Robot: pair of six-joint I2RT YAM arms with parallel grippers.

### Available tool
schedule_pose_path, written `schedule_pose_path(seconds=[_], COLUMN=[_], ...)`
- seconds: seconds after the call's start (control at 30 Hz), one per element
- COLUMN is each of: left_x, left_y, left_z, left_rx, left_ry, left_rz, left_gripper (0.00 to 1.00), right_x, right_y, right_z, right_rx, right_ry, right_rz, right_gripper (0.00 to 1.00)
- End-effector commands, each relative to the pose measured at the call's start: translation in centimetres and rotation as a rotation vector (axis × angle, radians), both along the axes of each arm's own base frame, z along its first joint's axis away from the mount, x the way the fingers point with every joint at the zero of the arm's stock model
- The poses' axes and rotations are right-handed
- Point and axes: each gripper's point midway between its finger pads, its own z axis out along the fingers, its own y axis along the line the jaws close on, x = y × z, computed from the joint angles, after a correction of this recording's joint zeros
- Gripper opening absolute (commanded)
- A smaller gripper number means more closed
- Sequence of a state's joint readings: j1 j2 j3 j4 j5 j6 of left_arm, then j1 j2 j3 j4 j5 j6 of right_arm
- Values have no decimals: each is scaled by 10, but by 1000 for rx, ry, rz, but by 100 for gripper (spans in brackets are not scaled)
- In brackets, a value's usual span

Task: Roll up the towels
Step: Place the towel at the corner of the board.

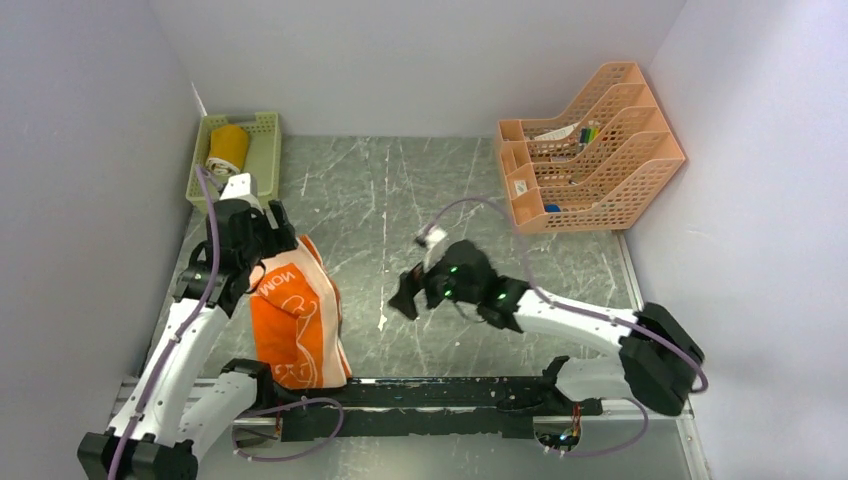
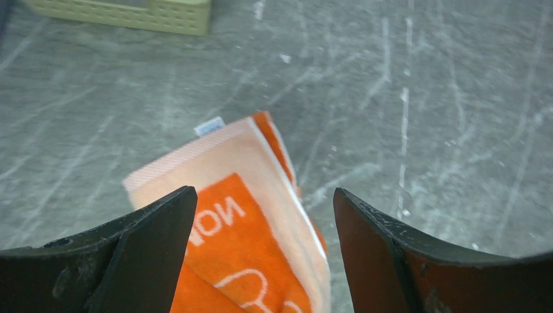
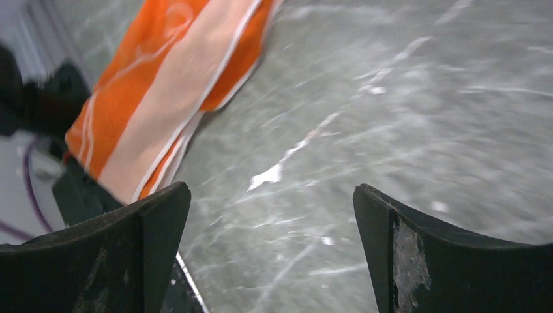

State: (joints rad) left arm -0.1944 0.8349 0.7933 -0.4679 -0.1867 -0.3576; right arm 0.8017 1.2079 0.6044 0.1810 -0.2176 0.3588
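Observation:
The orange towel [image 1: 298, 320] lies folded in a long strip at the front left of the table, white lettering and a pale peach band up. My left gripper [image 1: 280, 245] hovers over its far end, open and holding nothing. In the left wrist view the towel's far end [image 2: 241, 156] lies below and between the spread fingers of that gripper [image 2: 264, 215]. My right gripper [image 1: 408, 290] is open and empty over bare table to the towel's right. The right wrist view shows that gripper [image 3: 270, 208] with the towel [image 3: 163, 85] at upper left. The mustard-yellow towel [image 1: 228, 147] lies rolled in the green basket.
The green mesh basket [image 1: 262, 150] stands at the back left, its edge showing in the left wrist view [image 2: 130, 16]. The peach file rack [image 1: 585, 150] stands at the back right. A black rail [image 1: 450, 395] runs along the near edge. Walls close in on three sides.

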Motion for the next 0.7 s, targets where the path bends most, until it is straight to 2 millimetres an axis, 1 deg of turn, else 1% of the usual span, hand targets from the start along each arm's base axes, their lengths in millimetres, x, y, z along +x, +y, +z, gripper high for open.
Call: schedule_pose_path(seconds=[0.0, 0.07, 0.1, 0.13, 0.17, 0.2, 0.27, 0.4, 0.5, 0.57, 0.6, 0.67], left_x=[11, 19, 22, 24, 26, 29, 37, 49, 54, 55, 55, 53], left_y=[26, 31, 30, 25, 20, 15, 9, 9, 11, 12, 11, 3], left_z=[3, -20, -33, -47, -59, -68, -76, -83, -93, -103, -109, -123], left_rx=[34, -40, -94, -145, -186, -212, -251, -270, -270, -268, -274, -305], left_ry=[28, 98, 140, 181, 221, 243, 235, 253, 296, 333, 354, 394], left_rz=[10, -63, -114, -171, -219, -249, -275, -271, -281, -289, -297, -335], left_gripper=[88, 87, 83, 78, 73, 70, 68, 67, 66, 66, 66, 65], right_x=[-28, -46, -55, -62, -67, -72, -79, -90, -101, -111, -116, -122], right_y=[37, 57, 66, 75, 84, 93, 110, 138, 154, 165, 169, 177], right_z=[-28, -42, -47, -56, -54, -62, -65, -63, -64, -66, -68, -72], right_rx=[-187, -182, -181, -190, -176, -179, -161, -86, -38, -14, -5, 5], right_ry=[-109, -93, -87, -75, -75, -60, -39, -1, 48, 88, 109, 140], right_rz=[137, 224, 259, 288, 312, 335, 378, 452, 524, 582, 613, 651], right_gripper=[94, 90, 89, 89, 89, 89, 88, 87, 80, 76, 75, 73])
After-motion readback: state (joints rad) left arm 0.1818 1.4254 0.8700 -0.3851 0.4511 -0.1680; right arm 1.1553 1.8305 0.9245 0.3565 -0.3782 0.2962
